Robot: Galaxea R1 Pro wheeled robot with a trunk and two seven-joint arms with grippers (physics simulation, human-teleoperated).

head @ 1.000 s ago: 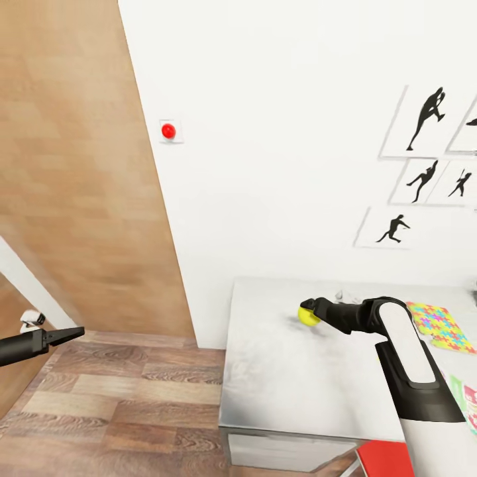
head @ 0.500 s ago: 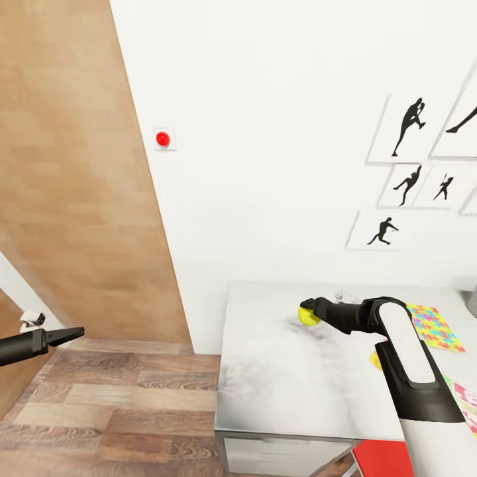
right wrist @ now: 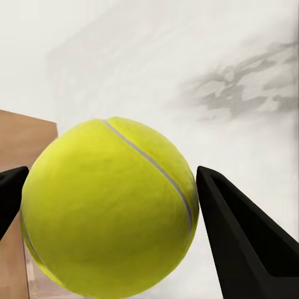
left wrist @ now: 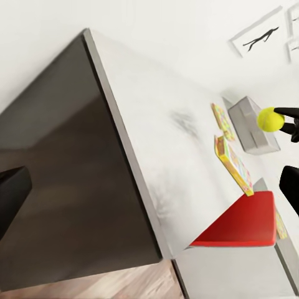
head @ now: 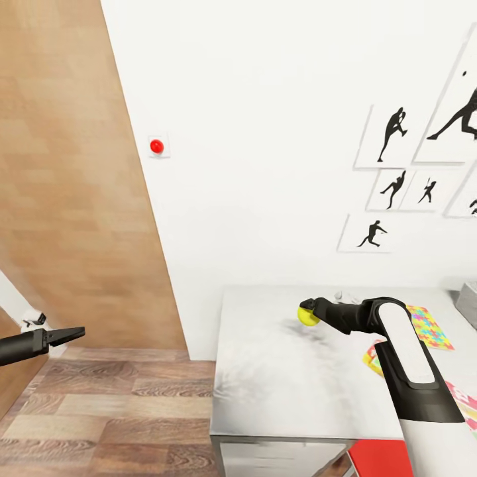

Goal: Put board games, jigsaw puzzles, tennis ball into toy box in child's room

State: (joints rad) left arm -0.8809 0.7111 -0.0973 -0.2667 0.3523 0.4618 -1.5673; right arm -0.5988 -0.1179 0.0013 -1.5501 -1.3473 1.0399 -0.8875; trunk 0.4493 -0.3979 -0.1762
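A fuzzy yellow-green tennis ball [right wrist: 109, 208] with a pale seam is being gripped above the worktop [head: 285, 391] by the right end effector [head: 309, 313].

There's a little red button [head: 156, 146] on a pale wall plate, stuck on the white wall [head: 265, 132] right by the big wood-panelled door [head: 66, 165]. Off to the right hangs a cluster of black silhouette sport prints [head: 391, 136]. Down low you get wood plank floor [head: 112, 411], and a red chair seat [left wrist: 240, 221] tucked against the desk's front edge.
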